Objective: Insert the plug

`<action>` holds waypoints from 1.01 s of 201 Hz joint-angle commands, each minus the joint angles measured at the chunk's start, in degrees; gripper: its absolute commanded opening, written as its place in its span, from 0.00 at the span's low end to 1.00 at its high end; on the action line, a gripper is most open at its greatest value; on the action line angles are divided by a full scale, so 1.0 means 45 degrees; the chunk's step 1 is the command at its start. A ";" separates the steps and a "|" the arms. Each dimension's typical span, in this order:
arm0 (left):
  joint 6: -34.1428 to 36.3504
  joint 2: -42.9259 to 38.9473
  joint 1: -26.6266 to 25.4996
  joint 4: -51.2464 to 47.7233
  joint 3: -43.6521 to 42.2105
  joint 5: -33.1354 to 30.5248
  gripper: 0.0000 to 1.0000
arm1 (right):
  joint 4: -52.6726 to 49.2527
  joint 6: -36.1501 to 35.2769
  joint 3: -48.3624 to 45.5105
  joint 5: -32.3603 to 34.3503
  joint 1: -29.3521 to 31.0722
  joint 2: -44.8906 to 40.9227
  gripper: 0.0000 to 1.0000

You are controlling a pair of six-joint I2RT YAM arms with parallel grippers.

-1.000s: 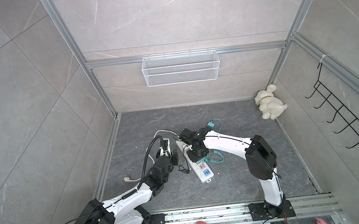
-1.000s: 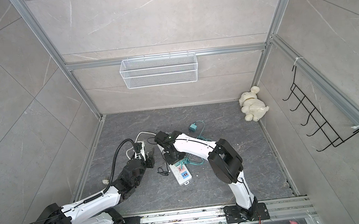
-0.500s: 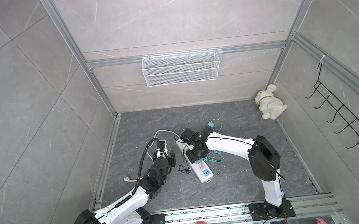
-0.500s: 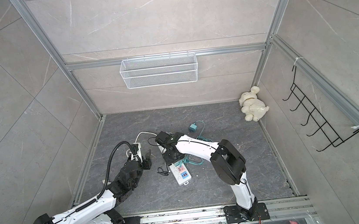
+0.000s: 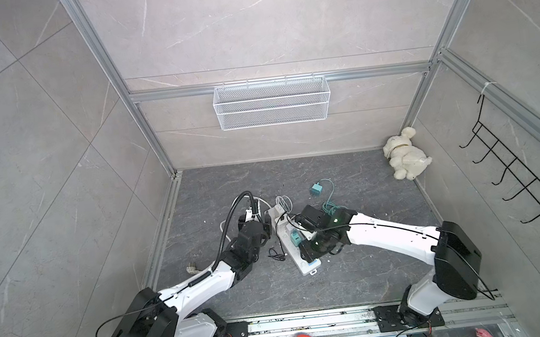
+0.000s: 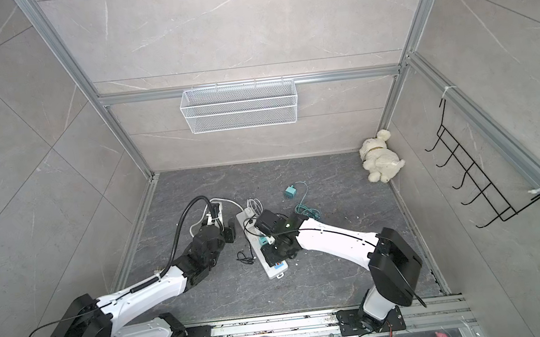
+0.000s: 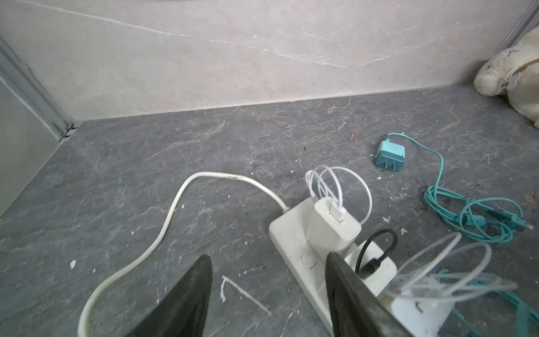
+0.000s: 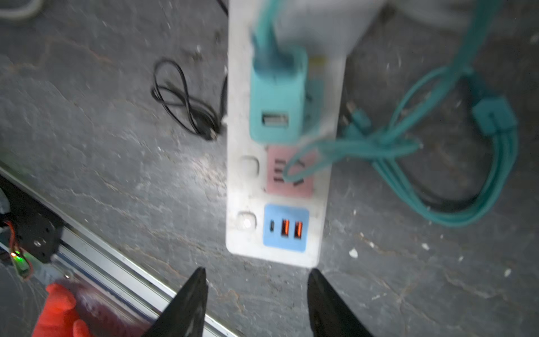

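teal plug [image 8: 277, 96] — upright on the white power strip [image 8: 237, 116], next to its pink socket [image 8: 306, 189], mid floor [image 5: 358, 276], usb end toward the front edge | right gripper [image 8: 256, 272] jaws apart, empty, at the strip's usb end | left gripper [image 7: 268, 256] jaws apart, empty — beside the strip's far end

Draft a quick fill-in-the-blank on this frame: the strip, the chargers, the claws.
1. The teal charger sits on the white ____.
2. The right claw is open and holds ____.
3. The left claw stands ____.
4. The USB panel is coloured ____.
Missing: power strip; nothing; open; blue.
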 commanded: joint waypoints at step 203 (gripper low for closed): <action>0.1454 1.2110 0.1126 -0.4709 1.4333 0.8379 0.65 | 0.0075 -0.0701 0.9172 0.1679 -0.8860 0.7001 0.59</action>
